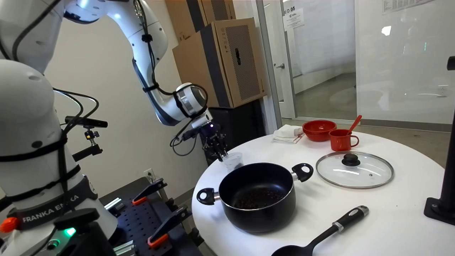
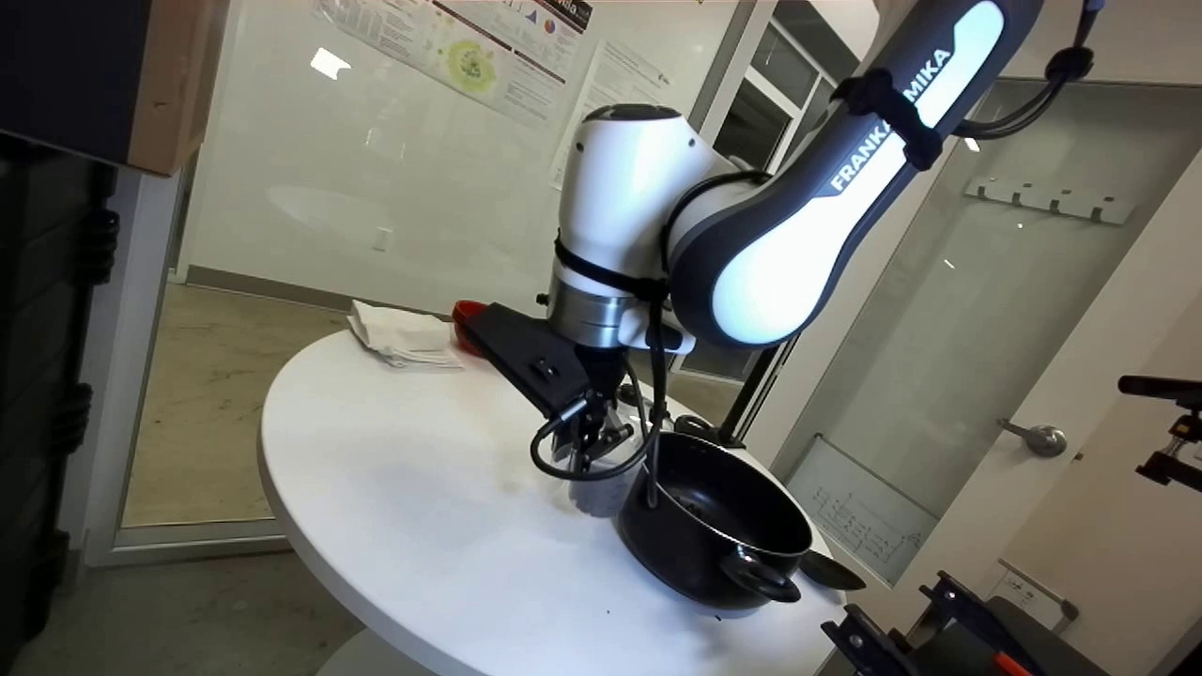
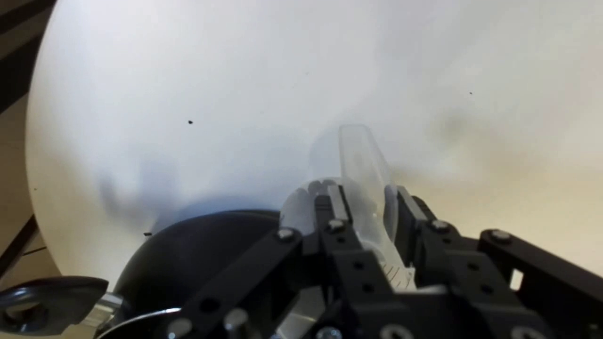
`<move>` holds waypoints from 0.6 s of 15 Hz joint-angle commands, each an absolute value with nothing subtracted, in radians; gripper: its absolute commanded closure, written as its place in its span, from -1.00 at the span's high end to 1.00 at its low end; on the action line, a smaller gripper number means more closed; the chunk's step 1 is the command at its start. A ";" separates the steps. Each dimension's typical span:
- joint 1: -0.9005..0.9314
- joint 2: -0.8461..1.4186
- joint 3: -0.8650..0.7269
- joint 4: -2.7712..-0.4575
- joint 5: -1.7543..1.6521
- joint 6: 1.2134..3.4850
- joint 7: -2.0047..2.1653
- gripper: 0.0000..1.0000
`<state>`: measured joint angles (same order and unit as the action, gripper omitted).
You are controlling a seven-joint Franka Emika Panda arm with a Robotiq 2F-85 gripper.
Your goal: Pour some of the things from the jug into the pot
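The jug (image 1: 233, 161) is a small see-through cup beside the pot, low at the table; it looks roughly upright. It also shows in an exterior view (image 2: 601, 493) and in the wrist view (image 3: 297, 209). Whether its base touches the table is not clear. My gripper (image 1: 222, 156) is shut on the jug's clear handle part, which fills the gap between the fingertips (image 3: 368, 195). The pot (image 1: 257, 220) is wide and black with two side handles, and stands close to the jug in both exterior views (image 2: 662, 554). Small dark pieces (image 1: 261, 198) lie on its floor. The jug's inside is mostly hidden.
A glass lid (image 1: 366, 177), a red mug (image 1: 340, 140), red bowls (image 1: 319, 131) and a white cloth (image 1: 285, 134) are on the round table (image 2: 413, 488). A black long-handled utensil (image 1: 321, 236) lies in front of the pot. A few dark crumbs (image 3: 190, 122) lie on the table.
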<state>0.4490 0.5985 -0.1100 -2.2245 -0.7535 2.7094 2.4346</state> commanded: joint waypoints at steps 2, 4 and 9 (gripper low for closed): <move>0.457 0.661 -0.094 -2.198 -0.764 2.735 2.414 -0.87; 0.455 0.676 -0.080 -2.198 -0.752 2.739 2.397 -0.87; 0.459 0.707 -0.068 -2.193 -0.739 2.755 2.360 -0.87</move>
